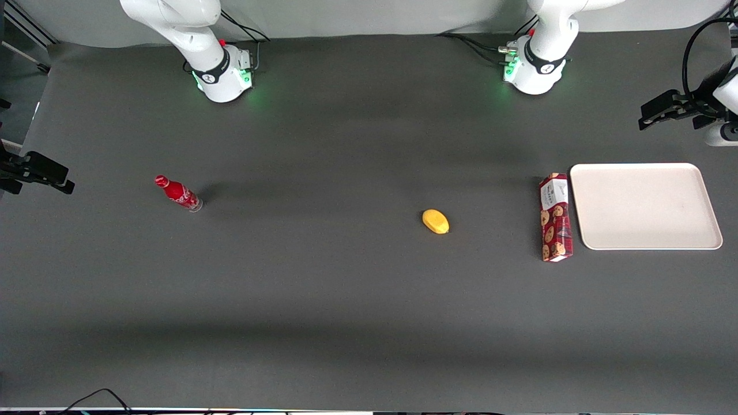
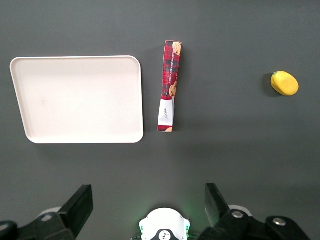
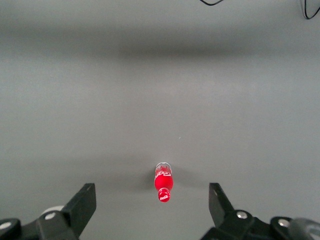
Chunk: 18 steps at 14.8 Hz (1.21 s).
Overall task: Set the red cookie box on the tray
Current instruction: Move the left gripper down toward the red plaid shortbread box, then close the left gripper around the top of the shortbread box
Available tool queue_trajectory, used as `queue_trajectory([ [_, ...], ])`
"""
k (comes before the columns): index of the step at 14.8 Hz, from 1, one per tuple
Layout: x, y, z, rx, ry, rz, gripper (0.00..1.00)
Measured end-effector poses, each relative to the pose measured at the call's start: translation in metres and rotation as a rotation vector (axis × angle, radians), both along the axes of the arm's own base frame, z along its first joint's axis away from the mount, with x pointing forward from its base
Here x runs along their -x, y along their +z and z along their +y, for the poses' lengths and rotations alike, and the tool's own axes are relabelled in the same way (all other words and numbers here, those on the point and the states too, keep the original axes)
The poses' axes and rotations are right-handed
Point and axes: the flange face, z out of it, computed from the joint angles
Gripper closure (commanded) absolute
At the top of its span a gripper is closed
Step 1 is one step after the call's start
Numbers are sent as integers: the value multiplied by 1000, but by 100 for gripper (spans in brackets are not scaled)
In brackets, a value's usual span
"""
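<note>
The red cookie box [image 1: 556,217] lies flat on the dark table right beside the tray [image 1: 646,206], apart from it by a small gap, on the side toward the parked arm. Its white label end points away from the front camera. The cream-white tray holds nothing. Both also show in the left wrist view, the box [image 2: 169,86] and the tray [image 2: 80,99]. My left gripper [image 1: 663,110] hangs high above the table at the working arm's end, farther from the front camera than the tray. It is open and empty [image 2: 150,202], well away from the box.
A yellow lemon-like object [image 1: 435,221] lies on the table beside the box, toward the parked arm. A small red bottle [image 1: 179,193] lies toward the parked arm's end. The working arm's base [image 1: 536,66] stands at the table's back edge.
</note>
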Motion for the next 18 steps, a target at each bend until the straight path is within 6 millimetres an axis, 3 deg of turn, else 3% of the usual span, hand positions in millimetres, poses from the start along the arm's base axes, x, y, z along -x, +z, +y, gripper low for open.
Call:
queue_trajectory([
  [5,-8,-3,0,1,0,-31,0],
  [8,-32,-18,2,6,-2,-70,0],
  [10,-60,-40,4,12,-3,-90,0],
  [12,-90,-83,6,21,-5,-75,0],
  [14,-116,-148,9,33,-14,-12,0],
  [18,-139,-265,8,56,-65,34,0],
])
